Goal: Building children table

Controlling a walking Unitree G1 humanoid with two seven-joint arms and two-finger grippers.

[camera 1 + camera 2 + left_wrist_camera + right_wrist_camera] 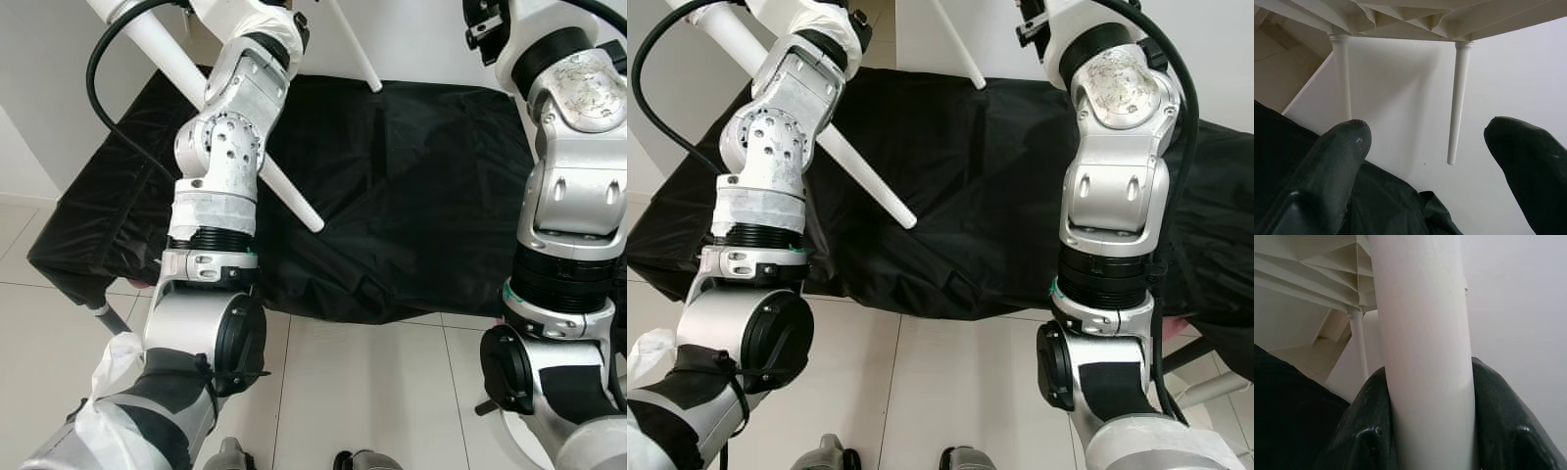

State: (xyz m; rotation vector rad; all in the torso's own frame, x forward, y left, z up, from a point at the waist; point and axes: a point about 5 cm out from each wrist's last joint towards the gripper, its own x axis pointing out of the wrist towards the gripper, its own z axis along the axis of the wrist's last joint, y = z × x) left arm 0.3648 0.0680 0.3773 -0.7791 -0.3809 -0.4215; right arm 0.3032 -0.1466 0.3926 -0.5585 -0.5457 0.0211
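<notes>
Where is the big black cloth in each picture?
Left eye view: black cloth spreads across the middle, behind both arms.
Right eye view: cloth again across the middle.
Left wrist view: cloth is the dark folds near a leg's tip.
Right wrist view: cloth is the dark patch beside the gripped white table leg.
Shared landmark: a white table leg in every picture.

The left end effector (1427, 161) has its two black fingers (1334, 166) spread wide apart, with nothing held between them. Past the fingers, the ribbed white underside of the children table (1415, 19) spans the frame. Two slim white legs (1458, 98) hang from it, both tapering towards their free ends. Black cloth (1283, 147) lies crumpled below, against a pale wall (1518, 73)
</notes>
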